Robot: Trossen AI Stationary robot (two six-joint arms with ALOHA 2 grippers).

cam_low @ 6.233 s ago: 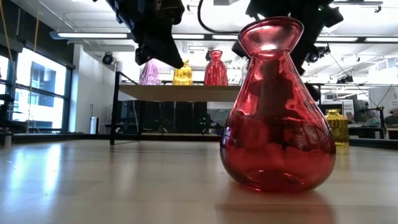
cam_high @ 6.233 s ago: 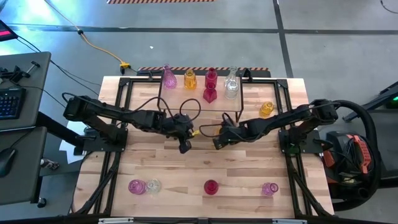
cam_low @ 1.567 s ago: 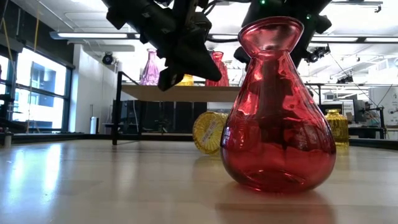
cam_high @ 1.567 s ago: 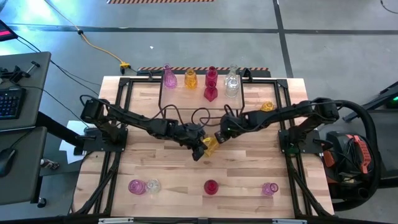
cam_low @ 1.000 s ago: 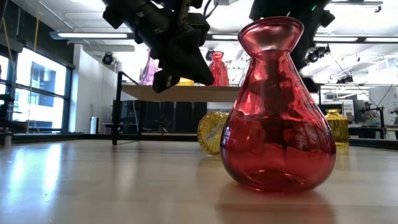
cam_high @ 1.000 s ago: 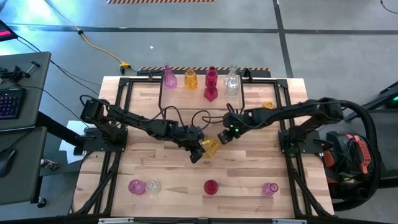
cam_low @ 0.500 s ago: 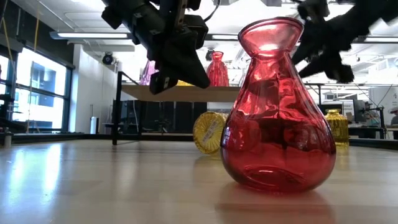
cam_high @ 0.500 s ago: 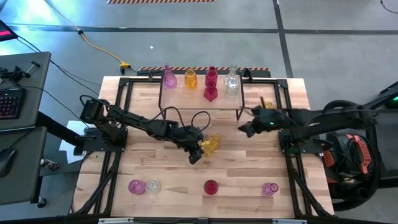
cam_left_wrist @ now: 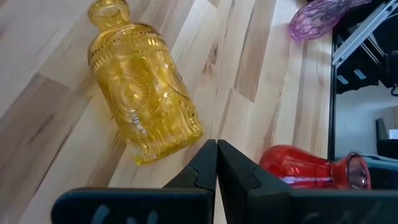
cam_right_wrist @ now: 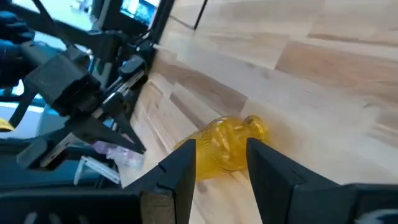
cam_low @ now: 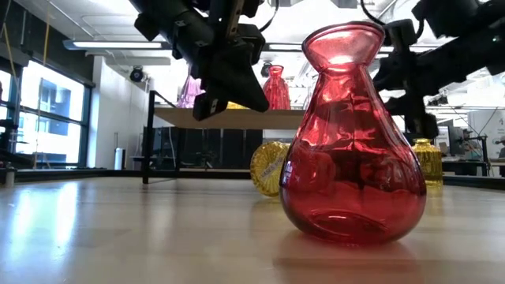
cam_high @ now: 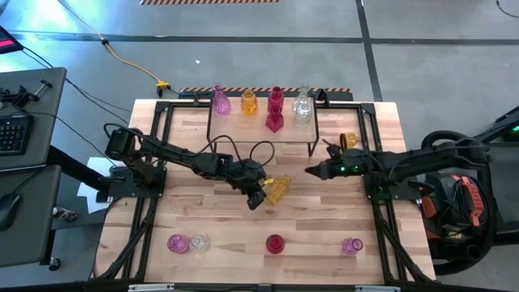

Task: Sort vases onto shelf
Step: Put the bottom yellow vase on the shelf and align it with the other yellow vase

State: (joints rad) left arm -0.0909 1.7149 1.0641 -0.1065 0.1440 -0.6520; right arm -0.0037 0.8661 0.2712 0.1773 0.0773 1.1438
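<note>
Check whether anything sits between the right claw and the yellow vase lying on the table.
Nothing visible: only bare tabletop separates the open right claw from the amber-yellow embossed glass vase lying on its side. The shut left claw sits at the vase's opposite side.

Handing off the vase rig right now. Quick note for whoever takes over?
Left gripper: shut, empty, beside a yellow vase lying on its side mid-table.
Right gripper: open, empty, hovering right of centre.
Shelf: five vases along the back, pink, yellow, two red, clear.
Left to sort: the toppled yellow one, another yellow vase at the right edge, and the front row: pink, clear, red, pink.
</note>
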